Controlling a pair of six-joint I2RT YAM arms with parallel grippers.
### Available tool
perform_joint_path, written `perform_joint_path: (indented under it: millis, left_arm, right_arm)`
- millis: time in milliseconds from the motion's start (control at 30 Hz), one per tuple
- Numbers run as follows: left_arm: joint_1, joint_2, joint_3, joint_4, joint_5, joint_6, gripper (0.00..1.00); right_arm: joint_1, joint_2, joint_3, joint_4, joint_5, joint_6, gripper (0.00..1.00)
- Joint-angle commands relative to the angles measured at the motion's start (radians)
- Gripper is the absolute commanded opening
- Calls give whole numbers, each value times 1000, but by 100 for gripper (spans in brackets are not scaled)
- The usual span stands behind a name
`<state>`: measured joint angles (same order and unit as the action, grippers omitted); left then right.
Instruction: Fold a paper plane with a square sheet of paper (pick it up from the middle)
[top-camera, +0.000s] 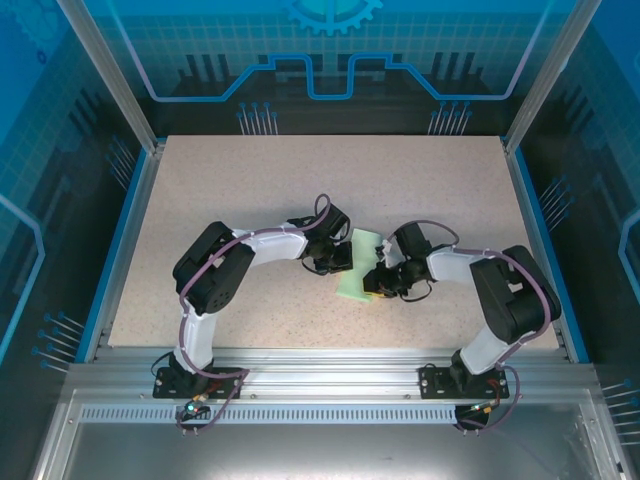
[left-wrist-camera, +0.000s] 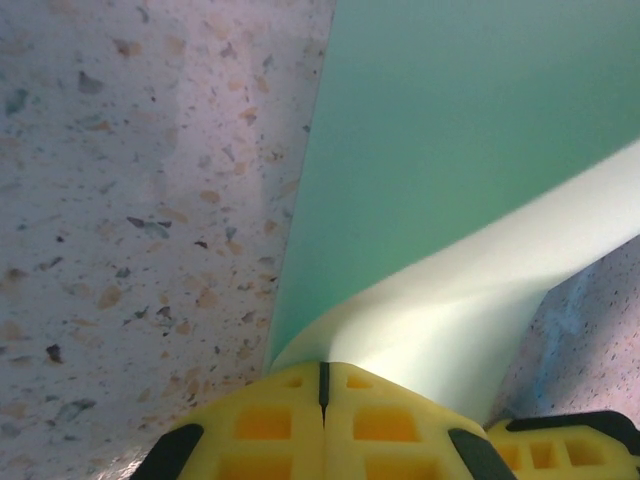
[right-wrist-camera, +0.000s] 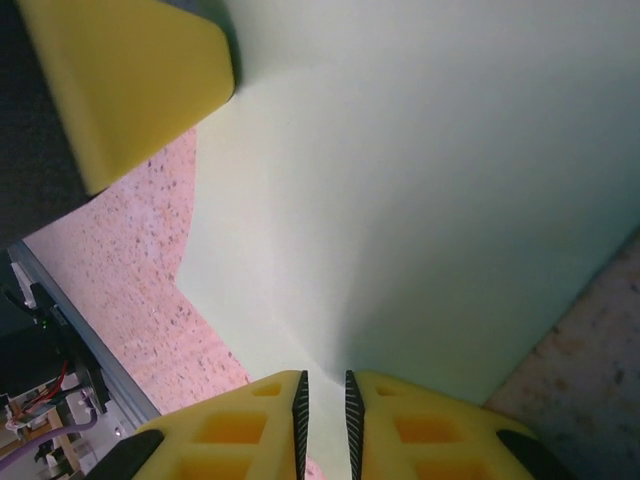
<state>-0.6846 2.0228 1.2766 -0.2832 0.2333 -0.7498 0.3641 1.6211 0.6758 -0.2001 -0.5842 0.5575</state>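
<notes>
The square sheet of paper (top-camera: 358, 268) is pale mint green and sits mid-table between my two grippers. My left gripper (top-camera: 343, 262) is at its left edge. In the left wrist view its yellow jaws (left-wrist-camera: 322, 375) are pressed together on the paper's (left-wrist-camera: 450, 150) edge, which curls up pale from the tips. My right gripper (top-camera: 377, 284) is at the sheet's near right side. Its jaws (right-wrist-camera: 323, 385) stand a narrow slit apart with the paper (right-wrist-camera: 420, 180) running into the slit. No paper plane shape shows.
The speckled table (top-camera: 250, 190) has blue side walls and a metal rail (top-camera: 320, 365) along the near edge. The left gripper's yellow finger (right-wrist-camera: 130, 70) shows close by in the right wrist view. The right one's finger (left-wrist-camera: 560, 450) shows in the left wrist view.
</notes>
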Motion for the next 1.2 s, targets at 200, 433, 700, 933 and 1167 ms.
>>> perform_joint_path:
  millis: [200,433,700,933,1167]
  left_arm:
    - [-15,43,13,-65,-8,26,0]
    - [-18,45,20,-73,-6,32,0]
    - [-20,44,24,-76,-5,33,0]
    - [-20,42,24,-82,-8,37,0]
    - [-20,42,28,-89,-11,44,0]
  right_arm:
    - [7,-44,-56,6,-47,16,21]
    - [7,7,-71,-29,9,-2,20]
    - [51,-79,-24,-88,13,2,21]
    - [42,-27,-33,-90,79,2,20]
    - [1,-106,-11,-84,-18,-1,20]
